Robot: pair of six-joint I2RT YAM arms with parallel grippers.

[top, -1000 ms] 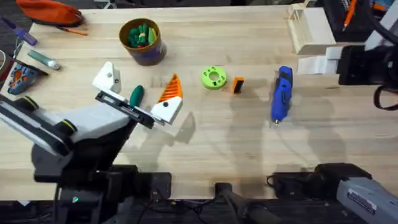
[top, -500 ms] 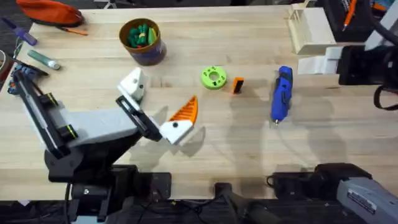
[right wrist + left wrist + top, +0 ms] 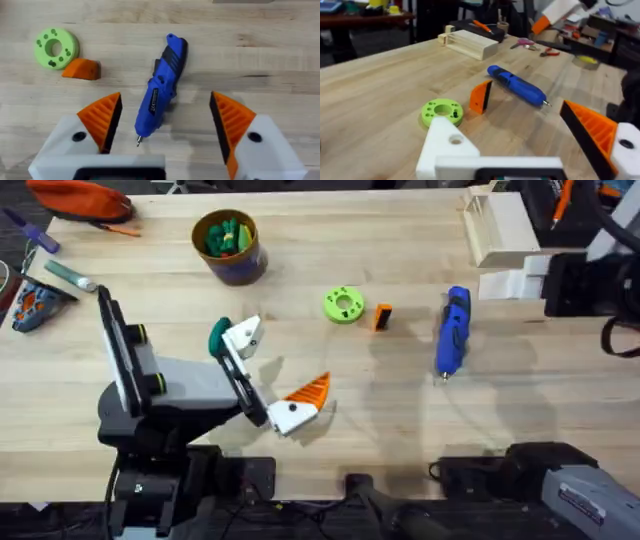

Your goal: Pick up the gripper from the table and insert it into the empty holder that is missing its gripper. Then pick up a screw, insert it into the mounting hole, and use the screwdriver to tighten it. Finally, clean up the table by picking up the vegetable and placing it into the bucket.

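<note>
Now the left gripper (image 3: 270, 372) hangs over the table (image 3: 400, 440), spread wide, nothing between its two mounts; one mount carries an orange ribbed tip (image 3: 308, 390), the other is the empty holder (image 3: 243, 337), bare white plastic with a small hole in its face. Landmark taken: the green disc (image 3: 343, 305) with holes, lying flat near mid-table. Just beside the disc, on the side toward the screwdriver (image 3: 453, 332), sits the loose gripper (image 3: 382, 316) tip, a small orange wedge with a black face, resting on the wood, untouched; in the left wrist view it stands on edge (image 3: 481, 96) between the disc (image 3: 442, 112) and the screwdriver (image 3: 516, 86), near both but touching neither. The screwdriver lies flat beyond the wedge from the disc, metal tip pointing toward the arms' bases. The vegetable (image 3: 219, 337), dark green, lies well on the other side of the disc, right against the empty holder in the overhead view; whether they touch, cannot tell. The bucket (image 3: 228, 246), yellow rim, stands farther back than the vegetable, with green pieces inside. In its wrist view the right gripper (image 3: 162, 125) is spread apart above the screwdriver (image 3: 161, 85), both orange pads (image 3: 102, 119) clear of it; the wedge (image 3: 82, 69) and disc (image 3: 56, 47) lie off to one side.
</note>
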